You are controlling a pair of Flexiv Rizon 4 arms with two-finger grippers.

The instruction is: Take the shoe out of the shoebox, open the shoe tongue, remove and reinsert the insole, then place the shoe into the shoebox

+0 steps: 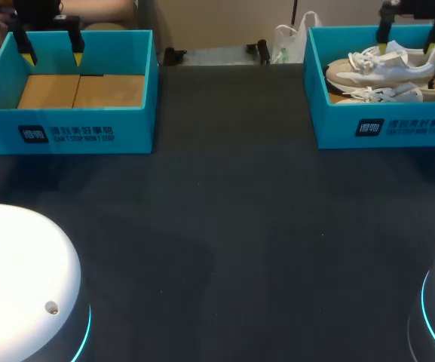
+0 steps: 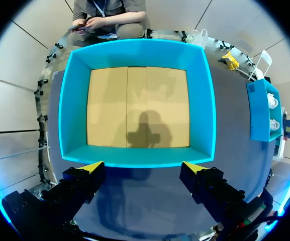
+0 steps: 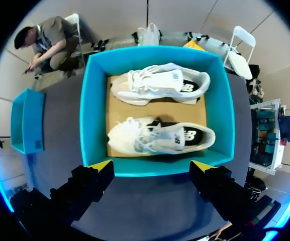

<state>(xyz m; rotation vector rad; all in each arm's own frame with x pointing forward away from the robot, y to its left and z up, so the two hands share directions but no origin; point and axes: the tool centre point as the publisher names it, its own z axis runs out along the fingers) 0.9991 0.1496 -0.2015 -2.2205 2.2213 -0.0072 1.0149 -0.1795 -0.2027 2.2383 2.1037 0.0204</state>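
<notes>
While right fingers gape, near shoe lies ahead in shoebox.

The shoebox at the table's 1 o'clock runs off the head view's edge, and its near wall hides the lower side of the nearer shoe. Both arms are cut off above. Only the fingers of the left gripper, at 11 o'clock, and the right gripper show. Laces and tongue hide each shoe's inside except a dark patch at the heel end.
</notes>
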